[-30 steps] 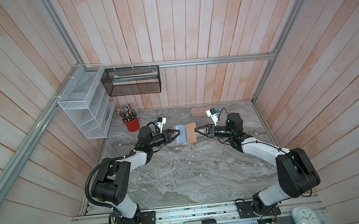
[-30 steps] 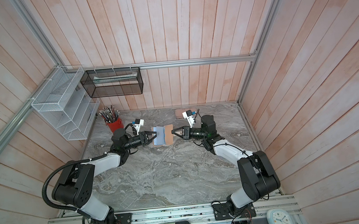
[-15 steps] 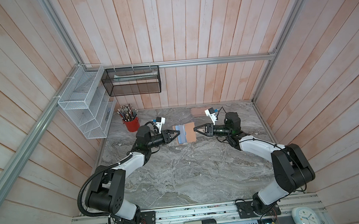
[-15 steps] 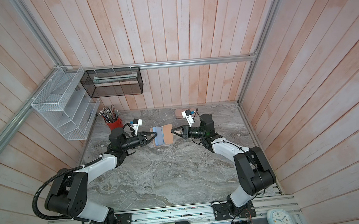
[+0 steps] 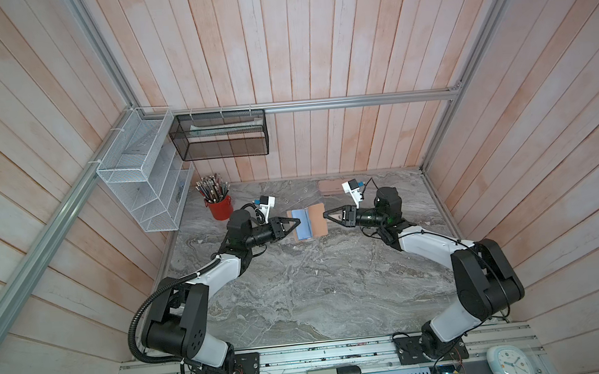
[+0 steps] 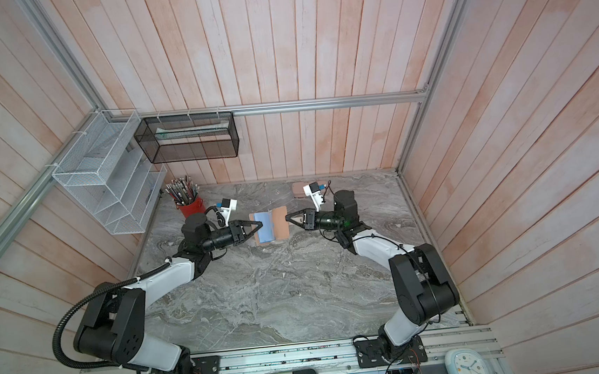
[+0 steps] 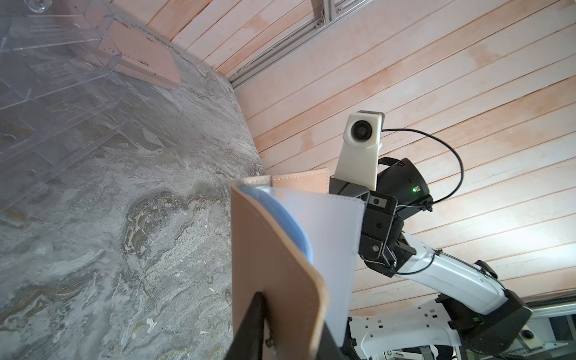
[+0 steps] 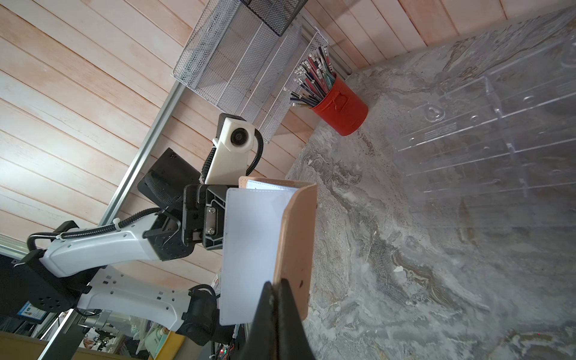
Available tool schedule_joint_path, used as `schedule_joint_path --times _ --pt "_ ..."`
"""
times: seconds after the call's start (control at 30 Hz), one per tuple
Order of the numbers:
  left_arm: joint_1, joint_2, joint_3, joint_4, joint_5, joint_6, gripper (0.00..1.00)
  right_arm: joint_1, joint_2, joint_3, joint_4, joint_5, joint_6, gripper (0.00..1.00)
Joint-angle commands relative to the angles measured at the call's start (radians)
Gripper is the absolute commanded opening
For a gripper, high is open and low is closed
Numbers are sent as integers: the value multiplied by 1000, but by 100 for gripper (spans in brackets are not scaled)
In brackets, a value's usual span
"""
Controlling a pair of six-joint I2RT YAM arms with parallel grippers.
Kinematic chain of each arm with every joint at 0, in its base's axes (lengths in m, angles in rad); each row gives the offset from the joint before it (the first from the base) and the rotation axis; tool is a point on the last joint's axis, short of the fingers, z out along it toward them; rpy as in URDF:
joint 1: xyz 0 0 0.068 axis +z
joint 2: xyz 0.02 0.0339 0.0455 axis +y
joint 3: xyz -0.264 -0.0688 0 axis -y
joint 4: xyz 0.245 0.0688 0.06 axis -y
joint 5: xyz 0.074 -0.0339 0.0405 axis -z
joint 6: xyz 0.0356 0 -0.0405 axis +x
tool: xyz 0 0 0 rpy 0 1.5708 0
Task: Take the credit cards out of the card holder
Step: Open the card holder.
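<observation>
At the outer side of our left claw, well apart from it, a white wire shelf [image 5: 144,185] hangs on the side wall. A black mesh basket [image 5: 221,139] hangs on the back wall beside the shelf. A red cup [image 5: 220,208] of pencils [image 5: 212,187] stands on the grey table [image 5: 317,296] behind the left claw's arm.

The left claw [image 5: 295,224] points inward, toward the right one. Its fingers [image 7: 254,318] sit a little apart, one on each side of the card holder's tan edge. We cannot tell whether they press on it.

The card holder [image 5: 310,223] is spread open between our two claws. In both top views the half nearer the left claw shows a pale blue sleeve [image 5: 303,226], and the half nearer the right claw shows tan leather.

The right claw [image 5: 326,215] faces the left one. Its fingers [image 8: 265,311] are pinched tight together on the edge of the tan half.

Beyond both claws, toward the back wall, a clear rack [image 8: 483,124] lies on the table. A pink case [image 5: 331,187] lies behind the right claw, near the wall.
</observation>
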Motion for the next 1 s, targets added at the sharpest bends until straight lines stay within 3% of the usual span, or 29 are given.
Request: schedule_joint_path --times 0.0,0.97 --pt "-18 -53 10 32 26 15 25 -3 29 3 42 -3 17 0" --pt "-24 -97 2 40 12 4 23 -29 65 -7 95 -8 58 0"
